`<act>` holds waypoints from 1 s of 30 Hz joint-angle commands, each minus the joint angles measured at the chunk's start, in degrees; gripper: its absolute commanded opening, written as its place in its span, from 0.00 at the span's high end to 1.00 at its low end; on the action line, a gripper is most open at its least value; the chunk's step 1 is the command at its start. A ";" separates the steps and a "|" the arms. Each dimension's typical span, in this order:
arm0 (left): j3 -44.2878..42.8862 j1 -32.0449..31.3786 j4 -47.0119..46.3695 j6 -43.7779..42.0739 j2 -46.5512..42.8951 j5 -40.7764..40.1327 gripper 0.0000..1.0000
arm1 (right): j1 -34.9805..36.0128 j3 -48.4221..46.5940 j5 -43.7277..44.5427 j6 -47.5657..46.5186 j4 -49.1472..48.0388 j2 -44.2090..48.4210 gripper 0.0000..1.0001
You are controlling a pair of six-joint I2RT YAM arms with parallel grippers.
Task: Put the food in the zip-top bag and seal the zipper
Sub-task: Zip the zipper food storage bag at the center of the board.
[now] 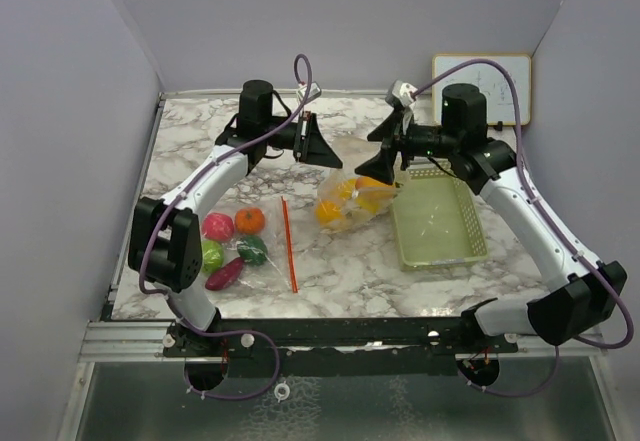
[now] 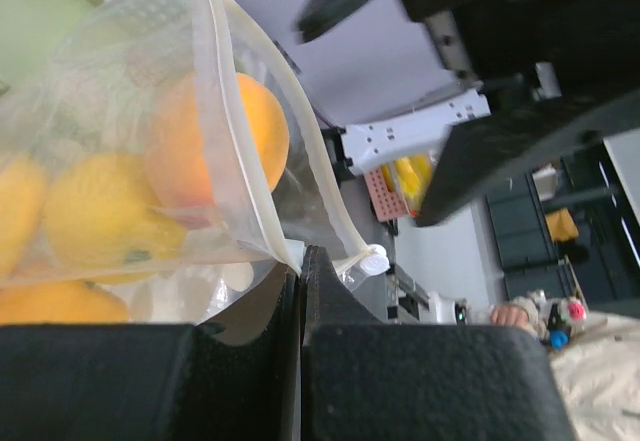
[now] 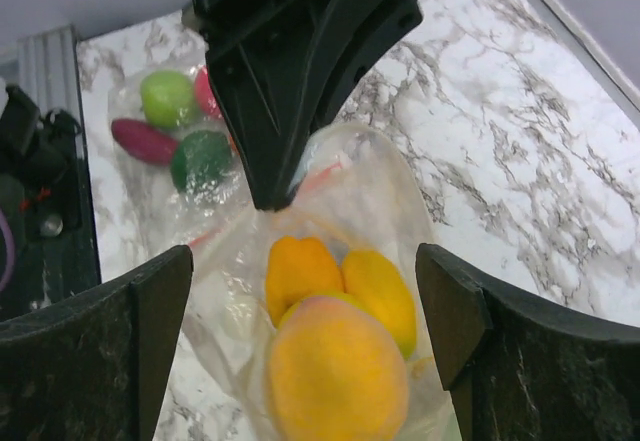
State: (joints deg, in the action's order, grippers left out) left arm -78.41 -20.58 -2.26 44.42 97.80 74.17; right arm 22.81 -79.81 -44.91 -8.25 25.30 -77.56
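From my station I count two clear bags on the marble tabletop (image 1: 340, 273). The zip-top bag (image 1: 352, 201) sits in the middle, just beside the left wall of the one pale green basket (image 1: 470, 231). The left end effector (image 1: 322, 148) is clamped on this bag's rim. In its own wrist view its two fingers (image 2: 400, 381) are pressed together with the film pinched between them, right next to the white slider (image 2: 372, 259).

Through the right wrist camera I count four pieces inside this bag: one large orange fruit (image 3: 335, 376) nearest the lens, with one orange-yellow fruit and two yellow fruits (image 3: 380, 296) behind it.

The right end effector (image 1: 385, 164) has its two fingers (image 3: 100, 346) spread wide and grips nothing. As its camera sees it, one finger stands on each side of the bag. I cannot tell whether either touches the film.

The second bag (image 1: 272, 239), with one red zipper strip (image 1: 288, 233), lies flat on the left, beside the left arm. It holds five pieces: one pink-red piece (image 1: 218, 226), one orange piece (image 1: 250, 220), one light green piece (image 1: 211, 255), one dark green piece (image 1: 252, 251) and one purple-red piece (image 1: 225, 274).
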 commanded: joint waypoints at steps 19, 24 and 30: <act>-2.27 1.40 9.34 -14.98 2.09 15.33 1.00 | 3.45 14.58 -13.04 -18.70 1.38 7.09 0.27; -2.36 1.33 10.60 -15.69 1.41 15.16 1.00 | 5.63 16.35 -11.94 -18.30 -0.30 5.59 0.32; -1.81 1.36 11.32 -15.92 1.48 14.77 1.00 | 5.64 17.54 -14.40 -16.44 -1.86 5.32 0.40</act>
State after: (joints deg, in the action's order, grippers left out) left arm -78.37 -19.25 8.69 30.06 100.16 86.59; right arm 28.34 -62.89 -56.62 -25.67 26.41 -72.03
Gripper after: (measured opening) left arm 0.018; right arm 0.622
